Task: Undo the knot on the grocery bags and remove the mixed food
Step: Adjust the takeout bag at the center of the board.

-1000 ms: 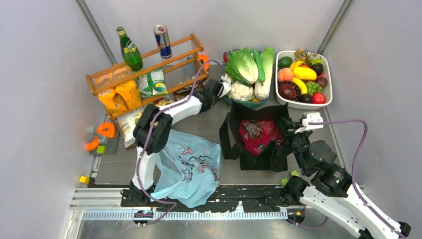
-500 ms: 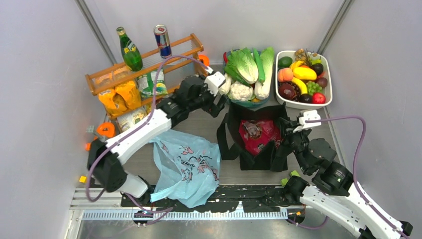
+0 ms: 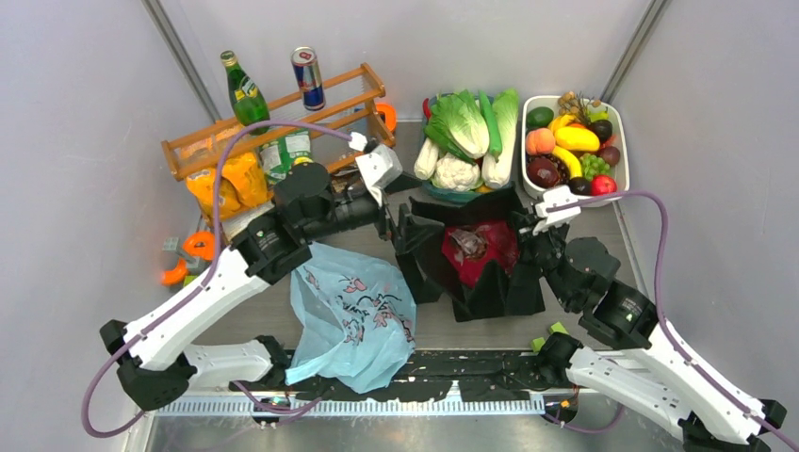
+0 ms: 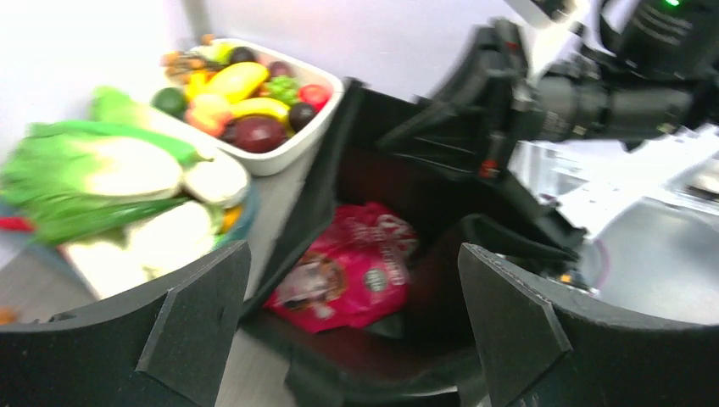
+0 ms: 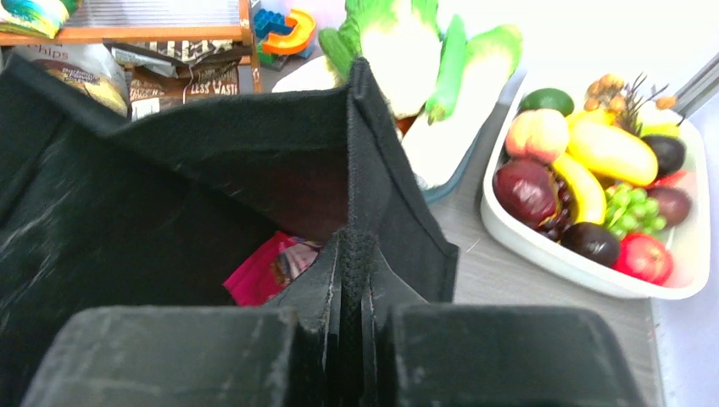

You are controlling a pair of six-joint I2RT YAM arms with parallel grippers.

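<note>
While the right gripper [image 5: 356, 360] is clenching a folded seam of the black tote [image 3: 429, 268] tightly between its fingers, the left gripper [image 4: 352, 263] is hovering at the bag's left rim with its jaws spread wide and nothing between them; the black tote is standing open at the middle of the table [image 3: 438, 330], just in front of a teal tray [image 3: 452, 194], with its walls sagging inward; a shiny pink-red snack packet [image 3: 490, 247] is lying crumpled at the bottom of the tote, and it is showing between the two parted fingers in the left wrist view; the light-blue plastic bag [image 3: 353, 315], printed with pink cartoon figures, is lying slumped on the table to the left of the tote, near the arms' bases and apart from both grippers; whether its handles are knotted cannot be told from above; a leafy cabbage [image 3: 460, 122] and a cucumber [image 3: 488, 122] are resting in the tray, with a white bowl [image 3: 624, 169] of fruit [image 3: 575, 139] sitting just to its right; at the far left a wooden rack [image 3: 341, 83] is carrying a green bottle [image 3: 243, 94] and a drink can [image 3: 306, 77], with orange crisp packs [image 3: 231, 179] hanging below
</note>
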